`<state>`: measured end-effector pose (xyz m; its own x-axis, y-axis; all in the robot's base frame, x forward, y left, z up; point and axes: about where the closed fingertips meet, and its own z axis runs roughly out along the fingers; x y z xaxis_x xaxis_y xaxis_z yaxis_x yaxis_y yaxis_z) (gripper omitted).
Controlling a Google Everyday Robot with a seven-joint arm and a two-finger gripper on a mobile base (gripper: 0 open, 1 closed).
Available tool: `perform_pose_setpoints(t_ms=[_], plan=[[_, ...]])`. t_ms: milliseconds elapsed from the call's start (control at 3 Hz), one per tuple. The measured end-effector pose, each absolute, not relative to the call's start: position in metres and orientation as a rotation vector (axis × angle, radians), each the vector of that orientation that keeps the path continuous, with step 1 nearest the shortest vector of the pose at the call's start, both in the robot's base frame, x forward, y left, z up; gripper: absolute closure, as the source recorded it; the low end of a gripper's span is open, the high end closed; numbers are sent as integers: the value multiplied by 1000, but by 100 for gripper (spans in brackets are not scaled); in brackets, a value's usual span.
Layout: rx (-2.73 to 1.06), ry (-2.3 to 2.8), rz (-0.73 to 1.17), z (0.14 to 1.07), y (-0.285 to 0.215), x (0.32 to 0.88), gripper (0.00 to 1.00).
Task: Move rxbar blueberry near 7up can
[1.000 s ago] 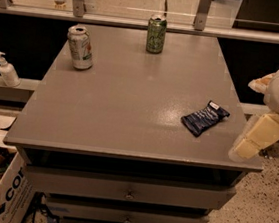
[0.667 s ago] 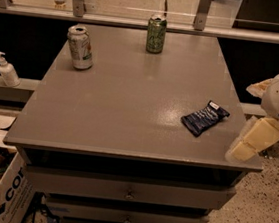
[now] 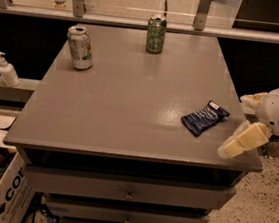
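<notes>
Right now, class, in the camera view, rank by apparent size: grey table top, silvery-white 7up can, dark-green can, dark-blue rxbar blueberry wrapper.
1. grey table top
2. silvery-white 7up can, dark-blue rxbar blueberry wrapper: alike, unranked
3. dark-green can, smaller-looking but farther away
The gripper hangs at the table's right edge.

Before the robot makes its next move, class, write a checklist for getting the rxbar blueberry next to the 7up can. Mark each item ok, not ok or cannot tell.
1. rxbar blueberry in view, lying flat near the right front of the table: ok.
2. 7up can upright at the far left: ok.
3. Tool open and holding nothing, at the table's right edge: ok.
4. Tool placed over the bar for a grasp: not ok, it sits to the bar's right, apart from it.
5. Straight path from bar to 7up can free; the green can stands off that line: ok.
6. Bare surface beside the 7up can for the bar: ok.
</notes>
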<state>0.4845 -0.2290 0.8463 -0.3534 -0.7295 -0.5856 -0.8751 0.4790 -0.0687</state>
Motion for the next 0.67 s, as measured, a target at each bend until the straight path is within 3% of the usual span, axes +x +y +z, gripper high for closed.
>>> perform_pose_setpoints(t_ms=[333, 667], plan=[[-1232, 2115, 463, 823, -231, 510, 0], [-1431, 2207, 223, 875, -214, 469, 0]])
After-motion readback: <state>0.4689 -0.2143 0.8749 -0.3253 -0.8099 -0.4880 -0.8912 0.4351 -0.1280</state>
